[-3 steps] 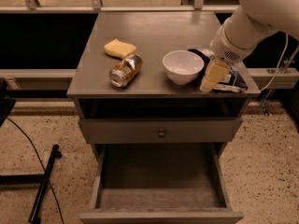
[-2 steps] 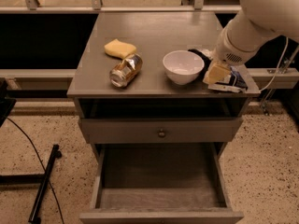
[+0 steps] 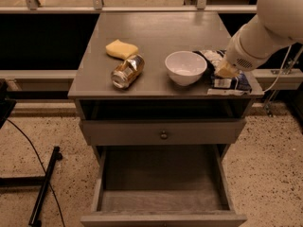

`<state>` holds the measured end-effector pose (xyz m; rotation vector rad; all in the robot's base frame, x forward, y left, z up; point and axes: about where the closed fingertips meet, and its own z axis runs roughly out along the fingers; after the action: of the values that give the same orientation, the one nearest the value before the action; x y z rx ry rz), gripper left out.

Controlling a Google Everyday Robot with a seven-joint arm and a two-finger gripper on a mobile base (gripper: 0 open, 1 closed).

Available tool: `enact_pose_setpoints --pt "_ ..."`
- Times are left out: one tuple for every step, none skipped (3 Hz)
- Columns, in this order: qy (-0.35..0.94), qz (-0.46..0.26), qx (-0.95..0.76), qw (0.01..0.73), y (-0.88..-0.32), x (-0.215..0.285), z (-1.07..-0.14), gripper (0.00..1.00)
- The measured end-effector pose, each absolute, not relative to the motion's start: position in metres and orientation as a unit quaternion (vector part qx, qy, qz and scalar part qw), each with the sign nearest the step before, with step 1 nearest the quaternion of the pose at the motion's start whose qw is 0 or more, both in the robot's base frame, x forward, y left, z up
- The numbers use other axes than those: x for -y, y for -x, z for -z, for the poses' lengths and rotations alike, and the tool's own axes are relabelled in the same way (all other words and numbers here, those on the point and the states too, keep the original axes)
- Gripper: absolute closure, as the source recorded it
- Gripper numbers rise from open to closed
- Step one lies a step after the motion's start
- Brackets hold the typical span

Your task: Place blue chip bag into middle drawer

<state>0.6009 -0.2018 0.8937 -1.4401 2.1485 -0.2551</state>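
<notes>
Presently the gripper (image 3: 226, 71) rests on the blue chip bag (image 3: 233, 84) at the cabinet top's (image 3: 156, 32) 4 o'clock corner; whether it grips cannot be told. The bag's long axis runs roughly 11 to 5 o'clock. A white bowl (image 3: 185, 67) sits just beside it at 9 o'clock. The open middle drawer (image 3: 161, 193) lies below, toward 7 o'clock. The gold can (image 3: 127, 71) and yellow sponge (image 3: 121, 48) are well away from the bag.

- Table (image 3: 156, 30): plain matte grey.
- Open drawer (image 3: 161, 200): the same grey inside.
- Chip bag (image 3: 231, 83): dark blue with white patches.
- Gripper (image 3: 226, 71), down at the chip bag: pale tan, below a white arm (image 3: 265, 27).
- Bowl (image 3: 185, 67): white.
- Can (image 3: 127, 71): shiny gold-brown.
- Sponge (image 3: 122, 49): yellow.
- Floor (image 3: 42, 131): beige, dark-speckled.
</notes>
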Motion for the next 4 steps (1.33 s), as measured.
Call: enact_pose_setpoints --pt "0.531 0.098 -0.794 0.28 -0.599 0.2 -0.903 0.8" --pt "0.539 0.105 -0.786 0.284 -0.597 0.197 -0.909 0.57" --pt "0.539 0.101 -0.789 0.277 -0.596 0.199 -0.899 0.34" --pt "0.537 0.093 -0.793 0.273 -0.596 0.202 -0.892 0.11"
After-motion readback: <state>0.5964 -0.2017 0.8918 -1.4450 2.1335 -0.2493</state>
